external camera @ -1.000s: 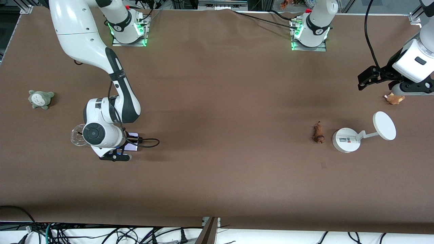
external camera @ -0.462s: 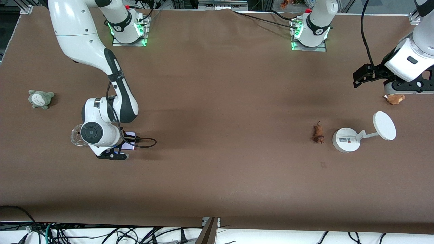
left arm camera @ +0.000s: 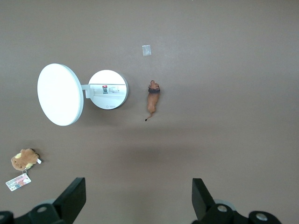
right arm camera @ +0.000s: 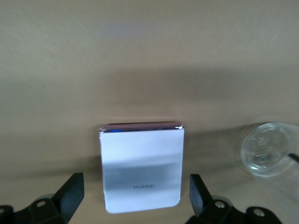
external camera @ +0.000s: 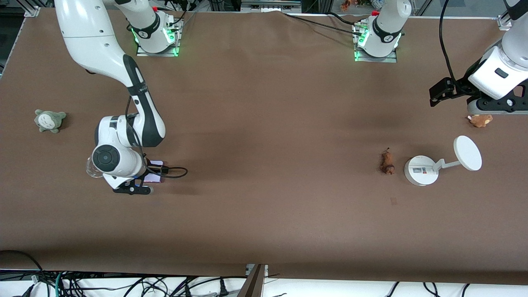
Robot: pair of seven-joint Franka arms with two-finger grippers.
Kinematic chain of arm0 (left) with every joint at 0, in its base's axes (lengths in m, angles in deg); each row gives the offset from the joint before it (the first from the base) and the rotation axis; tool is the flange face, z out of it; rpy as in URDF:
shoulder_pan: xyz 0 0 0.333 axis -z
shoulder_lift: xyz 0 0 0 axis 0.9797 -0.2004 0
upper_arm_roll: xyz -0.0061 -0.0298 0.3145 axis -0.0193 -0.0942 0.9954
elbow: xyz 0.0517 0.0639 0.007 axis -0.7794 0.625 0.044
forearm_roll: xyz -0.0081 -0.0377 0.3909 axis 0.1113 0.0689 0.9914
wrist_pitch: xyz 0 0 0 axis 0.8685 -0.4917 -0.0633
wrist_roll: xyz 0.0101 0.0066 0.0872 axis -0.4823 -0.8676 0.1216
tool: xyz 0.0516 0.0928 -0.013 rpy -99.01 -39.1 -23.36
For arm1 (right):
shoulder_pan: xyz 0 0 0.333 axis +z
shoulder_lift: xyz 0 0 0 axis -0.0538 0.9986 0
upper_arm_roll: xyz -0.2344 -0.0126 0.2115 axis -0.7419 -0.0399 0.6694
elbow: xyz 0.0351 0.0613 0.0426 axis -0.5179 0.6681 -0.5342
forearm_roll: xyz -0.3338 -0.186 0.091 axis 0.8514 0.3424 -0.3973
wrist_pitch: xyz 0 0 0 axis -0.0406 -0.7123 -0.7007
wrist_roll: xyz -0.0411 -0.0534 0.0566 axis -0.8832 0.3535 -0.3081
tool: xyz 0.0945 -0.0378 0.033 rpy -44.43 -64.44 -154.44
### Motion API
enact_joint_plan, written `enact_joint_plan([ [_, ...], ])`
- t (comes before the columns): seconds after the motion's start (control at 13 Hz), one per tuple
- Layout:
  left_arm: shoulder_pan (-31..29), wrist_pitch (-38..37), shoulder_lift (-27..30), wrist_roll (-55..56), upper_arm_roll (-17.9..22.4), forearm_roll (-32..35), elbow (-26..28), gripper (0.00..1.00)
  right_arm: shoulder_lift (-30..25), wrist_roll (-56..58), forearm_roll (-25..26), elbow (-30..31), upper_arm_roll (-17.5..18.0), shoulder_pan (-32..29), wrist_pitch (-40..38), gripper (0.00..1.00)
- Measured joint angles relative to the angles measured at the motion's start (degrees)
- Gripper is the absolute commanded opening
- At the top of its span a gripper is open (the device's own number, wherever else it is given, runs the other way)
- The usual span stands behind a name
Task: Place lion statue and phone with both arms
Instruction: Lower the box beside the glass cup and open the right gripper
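Right gripper open, fingers apart astride the phone flat on the table beside a clear glass. Left gripper open, high over the lion statue lying beside a white stand.

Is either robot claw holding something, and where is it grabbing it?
Nothing is held. The right claw stands open around the phone; the left claw is open over the table.

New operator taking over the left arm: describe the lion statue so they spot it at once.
Find the white round-based stand toward the left arm's end of the table. The lion statue lies right beside its base: tiny, elongated, orange-brown, with a thin tail, unlike the rounder brown plush toy under the left gripper.
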Motion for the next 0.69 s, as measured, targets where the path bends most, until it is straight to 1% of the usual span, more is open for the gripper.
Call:
enact_joint_plan([
  [0.31,0.00,-0.44,0.01,0.00,-0.01,0.00,0.00,1.00,-3.90,0.61,0.64,-1.38,-0.21,0.02,-1.22,1.00],
  [0.54,0.01,-0.44,0.11,0.00,-0.01,0.00,-0.08,1.00,-5.42,2.18,2.04,-6.68,-0.68,0.06,-7.02,1.00],
  [0.69,0.01,-0.44,0.20,0.00,-0.01,0.00,-0.11,1.00,-6.57,5.38,2.12,-10.72,-2.23,0.12,-12.04,1.00],
])
